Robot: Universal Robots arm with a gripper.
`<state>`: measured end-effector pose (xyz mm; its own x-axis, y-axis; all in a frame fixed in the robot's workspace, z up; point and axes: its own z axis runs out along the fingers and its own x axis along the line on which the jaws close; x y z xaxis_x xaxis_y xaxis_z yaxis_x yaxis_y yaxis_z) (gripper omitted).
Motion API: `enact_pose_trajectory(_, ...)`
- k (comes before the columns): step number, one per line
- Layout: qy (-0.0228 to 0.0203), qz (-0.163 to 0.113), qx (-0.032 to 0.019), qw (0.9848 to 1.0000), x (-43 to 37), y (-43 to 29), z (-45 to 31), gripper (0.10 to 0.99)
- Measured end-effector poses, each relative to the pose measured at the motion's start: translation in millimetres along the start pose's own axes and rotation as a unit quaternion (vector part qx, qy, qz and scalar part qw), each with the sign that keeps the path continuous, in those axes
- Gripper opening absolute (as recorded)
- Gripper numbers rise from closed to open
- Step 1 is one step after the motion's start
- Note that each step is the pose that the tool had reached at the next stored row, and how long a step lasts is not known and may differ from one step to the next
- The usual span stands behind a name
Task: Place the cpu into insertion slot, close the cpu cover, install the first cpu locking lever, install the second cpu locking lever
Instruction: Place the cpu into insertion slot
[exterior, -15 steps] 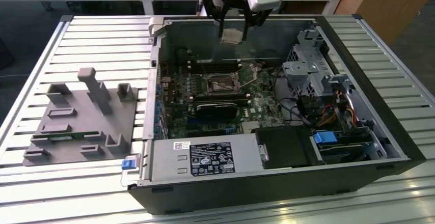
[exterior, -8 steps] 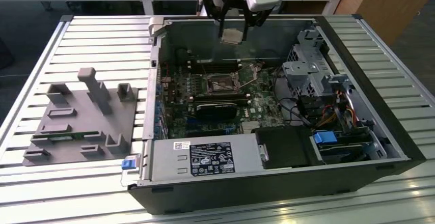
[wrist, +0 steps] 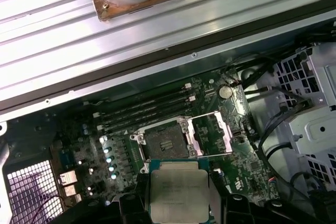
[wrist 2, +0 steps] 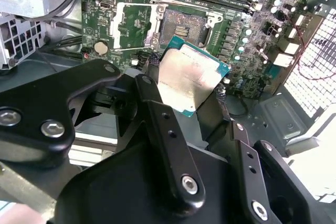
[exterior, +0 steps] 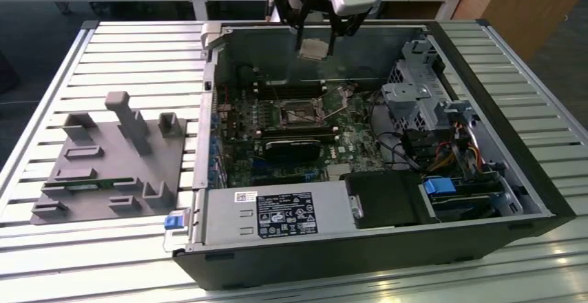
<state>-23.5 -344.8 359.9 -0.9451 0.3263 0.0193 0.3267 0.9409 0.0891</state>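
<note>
My gripper [exterior: 315,40] hangs above the open computer case, shut on the cpu [exterior: 315,49], a small pale silver chip. In both wrist views the cpu [wrist 2: 190,80] [wrist: 178,190] sits between the black fingers [wrist 2: 149,95], held by its edges, above the motherboard. The insertion slot [wrist: 164,143] [wrist 2: 184,27] lies bare and dark below it, with a silvery rim, also seen in the exterior view [exterior: 299,114]. The cpu cover [wrist: 212,132] [wrist 2: 131,24], a silvery frame, is flipped open beside the slot.
The case wall [exterior: 514,179] surrounds the motherboard [exterior: 248,120]. A drive cage [exterior: 418,100] and cables [exterior: 441,158] fill the exterior view's right. The power supply [exterior: 275,215] is in front, and a black block [exterior: 294,144] lies near the slot. A grey fixture plate [exterior: 110,158] is outside the case.
</note>
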Motion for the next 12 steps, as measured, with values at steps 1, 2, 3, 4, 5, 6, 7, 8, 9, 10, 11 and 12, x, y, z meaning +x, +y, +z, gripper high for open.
enact_pose_trajectory(1,-0.0002,0.002,0.0000,1.0000,0.0,0.0,0.0,0.537)
enact_pose_trajectory(2,-0.0003,0.004,-0.0001,1.0000,0.0,0.0,0.0,0.537)
enact_pose_trajectory(3,-0.0005,0.005,-0.0001,1.0000,0.0,0.0,0.0,0.537)
enact_pose_trajectory(4,-0.0006,0.007,-0.0002,1.0000,0.0,0.0,0.1,0.537)
enact_pose_trajectory(5,-0.0008,0.009,-0.0002,1.0000,0.0,0.0,0.1,0.537)
enact_pose_trajectory(6,-0.0010,0.010,-0.0002,0.9999,0.0,0.0,0.1,0.537)
enact_pose_trajectory(7,-0.0011,0.012,-0.0002,0.9999,0.0,0.0,0.1,0.537)
enact_pose_trajectory(8,-0.0013,0.014,-0.0003,0.9999,0.0,0.0,0.1,0.537)
enact_pose_trajectory(9,-0.0014,0.016,-0.0003,0.9999,0.0,0.0,0.1,0.537)
enact_pose_trajectory(10,-0.0016,0.018,-0.0004,0.9998,0.0,0.0,0.1,0.537)
enact_pose_trajectory(11,-0.0017,0.019,-0.0004,0.9998,0.0,0.0,0.1,0.537)
enact_pose_trajectory(12,-0.0019,0.021,-0.0004,0.9998,0.0,0.0,0.1,0.537)
